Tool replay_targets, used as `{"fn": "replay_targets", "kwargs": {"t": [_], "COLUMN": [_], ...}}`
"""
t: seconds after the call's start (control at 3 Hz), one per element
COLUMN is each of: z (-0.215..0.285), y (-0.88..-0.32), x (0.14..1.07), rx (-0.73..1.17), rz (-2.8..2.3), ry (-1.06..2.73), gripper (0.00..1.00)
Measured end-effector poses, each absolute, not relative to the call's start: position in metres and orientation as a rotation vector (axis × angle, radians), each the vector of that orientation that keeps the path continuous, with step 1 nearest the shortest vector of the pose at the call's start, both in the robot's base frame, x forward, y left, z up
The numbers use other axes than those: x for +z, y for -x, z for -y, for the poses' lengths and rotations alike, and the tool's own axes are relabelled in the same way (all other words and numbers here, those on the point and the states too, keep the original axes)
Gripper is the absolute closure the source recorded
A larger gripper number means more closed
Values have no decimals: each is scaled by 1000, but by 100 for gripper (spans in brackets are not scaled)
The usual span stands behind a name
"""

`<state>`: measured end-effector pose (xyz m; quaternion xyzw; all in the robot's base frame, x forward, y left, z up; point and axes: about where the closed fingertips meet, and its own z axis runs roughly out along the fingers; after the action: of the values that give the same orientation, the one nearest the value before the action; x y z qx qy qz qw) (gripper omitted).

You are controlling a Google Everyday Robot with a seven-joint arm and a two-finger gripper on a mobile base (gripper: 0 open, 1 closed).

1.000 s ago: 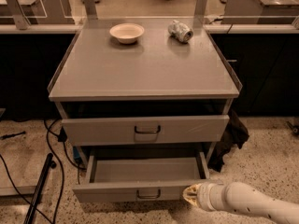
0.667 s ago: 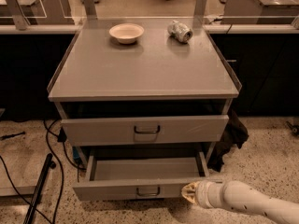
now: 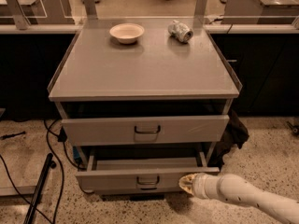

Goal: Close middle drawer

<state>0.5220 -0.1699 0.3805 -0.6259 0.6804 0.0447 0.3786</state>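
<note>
Low at right, the tool [image 3: 187, 185] touches the open middle drawer [image 3: 117, 179]; its grip is shut.

One bowl [image 3: 126, 32], one can [image 3: 180, 31], two drawers, upper drawer [image 3: 196, 129] and middle drawer [image 3: 112, 180], and one gripper [image 3: 186, 184], near right.

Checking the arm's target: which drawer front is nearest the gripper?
The middle drawer, pulled out with its tray showing, below the taller top drawer front. The gripper sits at the right end of its front panel.
</note>
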Motion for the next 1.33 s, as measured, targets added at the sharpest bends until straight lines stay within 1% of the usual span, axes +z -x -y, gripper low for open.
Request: {"fn": "replay_targets", "kwargs": {"t": [0.67,1.33], "z": [172,170], "y": [-565,-595], "x": [370,359], "rx": [98,97], "rz": [-1737,-1745], "ry": [1569,1548], "gripper": [100,100]}}
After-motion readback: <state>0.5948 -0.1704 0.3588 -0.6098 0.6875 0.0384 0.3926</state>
